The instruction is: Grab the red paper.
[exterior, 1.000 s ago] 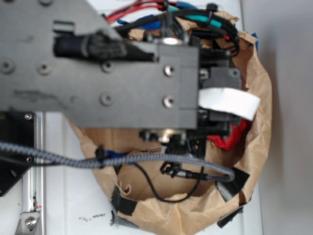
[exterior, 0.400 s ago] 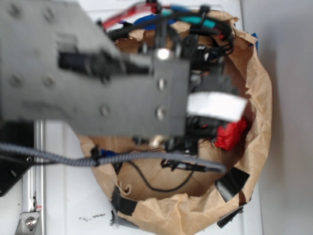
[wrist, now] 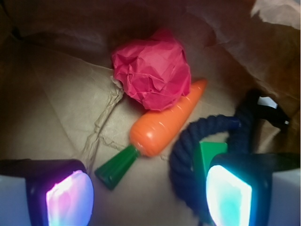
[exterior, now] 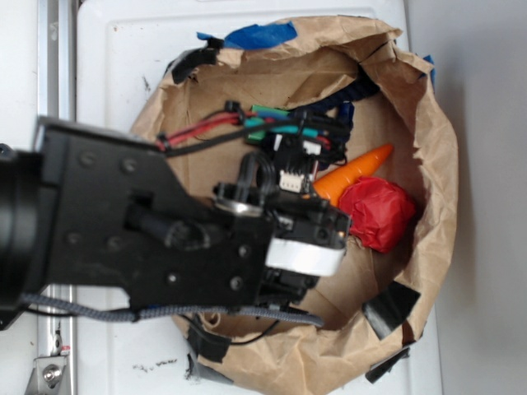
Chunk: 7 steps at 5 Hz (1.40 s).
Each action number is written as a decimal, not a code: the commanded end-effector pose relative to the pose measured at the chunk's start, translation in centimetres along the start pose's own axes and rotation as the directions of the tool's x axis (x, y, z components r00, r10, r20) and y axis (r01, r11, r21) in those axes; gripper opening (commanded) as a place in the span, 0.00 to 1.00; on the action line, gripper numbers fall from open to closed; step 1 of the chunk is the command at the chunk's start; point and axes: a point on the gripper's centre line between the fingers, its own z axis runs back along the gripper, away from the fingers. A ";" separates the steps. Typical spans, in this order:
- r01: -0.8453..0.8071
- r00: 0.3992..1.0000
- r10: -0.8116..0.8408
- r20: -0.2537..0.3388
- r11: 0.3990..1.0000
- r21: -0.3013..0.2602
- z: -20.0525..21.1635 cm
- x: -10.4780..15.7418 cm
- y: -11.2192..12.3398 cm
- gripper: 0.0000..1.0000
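The red paper (wrist: 153, 73), a crumpled, creased ball, lies on the brown floor of a paper bag (exterior: 428, 148), in the upper middle of the wrist view and at the right of the bag in the exterior view (exterior: 377, 212). A toy carrot (wrist: 167, 121) rests against its lower right side, touching it; the orange body slants down to the left and ends in a green top (wrist: 115, 167). In the exterior view the carrot's (exterior: 356, 169) pointed end shows just above the ball. A dark blue rope (wrist: 195, 155) curls at the lower right of the wrist view, beside a green block (wrist: 206, 155).

The gripper (wrist: 148, 197) is released, its two glowing pads wide apart at the lower corners of the wrist view, holding nothing, short of the ball. The bag sits on a white bench (exterior: 123, 66), its rim patched with black tape (exterior: 391, 306) and blue tape (exterior: 259, 34). No readable writing or labels can be made out.
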 end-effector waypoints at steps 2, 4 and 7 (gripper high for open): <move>-0.112 0.992 0.120 0.048 0.984 -0.139 -1.8 3.6 4.9 1.00; -0.102 0.982 0.126 0.140 0.980 -0.173 -0.9 4.2 3.7 1.00; -0.095 0.970 0.126 0.208 0.984 -0.151 -2.6 6.9 0.8 1.00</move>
